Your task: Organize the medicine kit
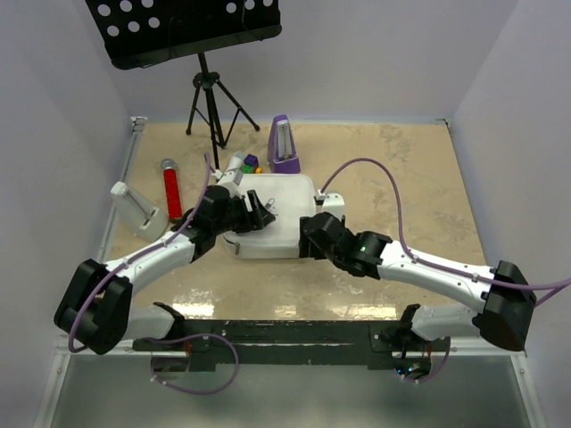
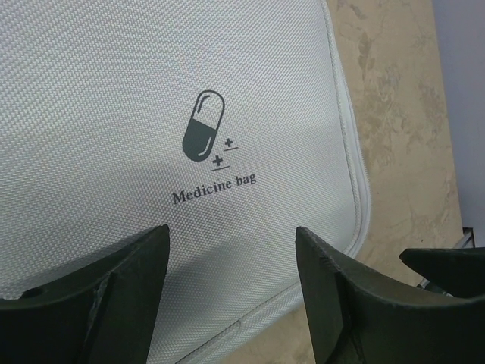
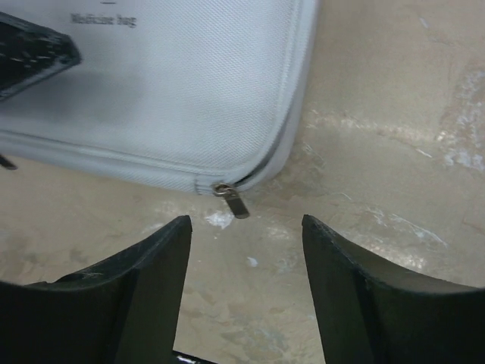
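The medicine kit (image 1: 287, 198) is a white woven case lying closed in the middle of the tan table, its dark pill logo (image 2: 203, 136) and the words "Medicine bag" facing up. My left gripper (image 2: 231, 229) hovers open over the lid (image 2: 136, 83) near the front edge, and from above it (image 1: 253, 214) sits on the case's left half. My right gripper (image 3: 246, 220) stands open well above the table, pointing at the metal zipper pull (image 3: 233, 199) on the case's near corner (image 3: 265, 163). From above, this gripper (image 1: 312, 234) is at the case's right front corner. Nothing is between either pair of fingers.
A purple metronome (image 1: 284, 143) stands just behind the case. A black music stand (image 1: 210, 98) is at the back left. A red tube (image 1: 170, 189) and a white holder (image 1: 134, 207) lie to the left. Small colourful items (image 1: 243, 164) sit at the case's back left corner.
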Robot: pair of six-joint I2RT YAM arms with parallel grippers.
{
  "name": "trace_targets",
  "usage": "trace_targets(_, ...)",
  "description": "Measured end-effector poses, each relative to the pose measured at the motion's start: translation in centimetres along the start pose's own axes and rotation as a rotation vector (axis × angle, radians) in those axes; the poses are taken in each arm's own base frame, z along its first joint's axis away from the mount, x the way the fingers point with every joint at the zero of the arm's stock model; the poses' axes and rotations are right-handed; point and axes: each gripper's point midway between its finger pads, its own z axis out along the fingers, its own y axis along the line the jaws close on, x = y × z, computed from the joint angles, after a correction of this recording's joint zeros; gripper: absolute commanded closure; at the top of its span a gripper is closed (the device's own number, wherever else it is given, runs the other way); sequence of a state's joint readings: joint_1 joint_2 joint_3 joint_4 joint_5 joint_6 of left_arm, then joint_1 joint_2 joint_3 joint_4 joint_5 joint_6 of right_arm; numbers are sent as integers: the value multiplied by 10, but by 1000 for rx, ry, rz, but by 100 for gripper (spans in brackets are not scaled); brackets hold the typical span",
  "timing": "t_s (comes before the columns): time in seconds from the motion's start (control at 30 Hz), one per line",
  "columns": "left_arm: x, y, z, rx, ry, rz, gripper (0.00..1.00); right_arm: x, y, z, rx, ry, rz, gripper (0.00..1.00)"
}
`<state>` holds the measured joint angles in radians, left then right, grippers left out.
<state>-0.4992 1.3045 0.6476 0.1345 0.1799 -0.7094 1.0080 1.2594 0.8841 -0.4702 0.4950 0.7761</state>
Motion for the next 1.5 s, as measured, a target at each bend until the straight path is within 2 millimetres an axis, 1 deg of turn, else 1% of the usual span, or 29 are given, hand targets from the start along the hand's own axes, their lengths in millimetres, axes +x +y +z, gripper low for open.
trace_targets(0.07,0,1,-2,-4,2,13,26,-6,11,-2,-51,-16,-4,31)
trace_targets(0.17,1,3,-9,-18,10,27,22,-8,21,1,-92,-28,-5,22)
trace_targets(0.27,-2,4,-24,-31,-5,32,14,-12,24,3,-136,-57,20,20)
trace_targets(0.33,-6,3,-43,-30,-37,34,12,-21,17,4,-151,-80,66,21)
trace_targets(0.37,-9,0,-52,-26,-59,36,11,-30,9,7,-143,-100,99,22)
trace_targets(0.4,-12,-3,-61,-22,-82,39,11,-41,0,11,-125,-121,130,24)
trace_targets(0.43,-20,-8,-74,-13,-126,44,11,-51,-7,16,-109,-144,160,26)
trace_targets(0.47,-22,-9,-77,-12,-137,46,11,-57,-14,20,-93,-157,178,28)
trace_targets(0.5,-27,-11,-85,-9,-164,48,11,-62,-20,28,-78,-165,192,31)
trace_targets(0.57,-30,-10,-95,-18,-197,49,11,-59,-19,40,-78,-150,185,36)
trace_targets(0.63,-28,-4,-98,-41,-200,46,12,-46,-11,55,-95,-103,162,42)
trace_targets(0.73,-15,10,-95,-94,-161,37,12,-30,-2,71,-122,-44,142,48)
trace_targets(0.83,-1,26,-92,-146,-114,28,12,-29,7,74,-163,-35,145,50)
trace_targets(0.93,3,33,-93,-177,-106,25,12,-26,18,74,-200,-32,140,50)
trace_targets(1.07,2,36,-93,-189,-114,27,13,-19,43,75,-248,-16,112,41)
trace_targets(1.13,2,36,-93,-192,-113,27,13,-19,51,76,-257,-15,103,37)
trace_targets(1.17,2,37,-93,-194,-113,27,13,-19,52,75,-256,-19,99,35)
trace_targets(1.23,3,38,-92,-200,-110,30,13,-20,52,68,-249,-32,89,33)
trace_targets(1.3,3,39,-91,-205,-106,33,13,-26,52,50,-259,-73,76,31)
trace_targets(1.4,0,40,-87,-220,-96,47,13,-29,64,18,-316,-132,46,32)
trace_targets(1.43,-3,39,-85,-223,-94,51,13,-26,68,8,-342,-145,34,33)
trace_targets(1.5,-12,36,-82,-228,-98,62,13,-14,75,-8,-387,-147,4,34)
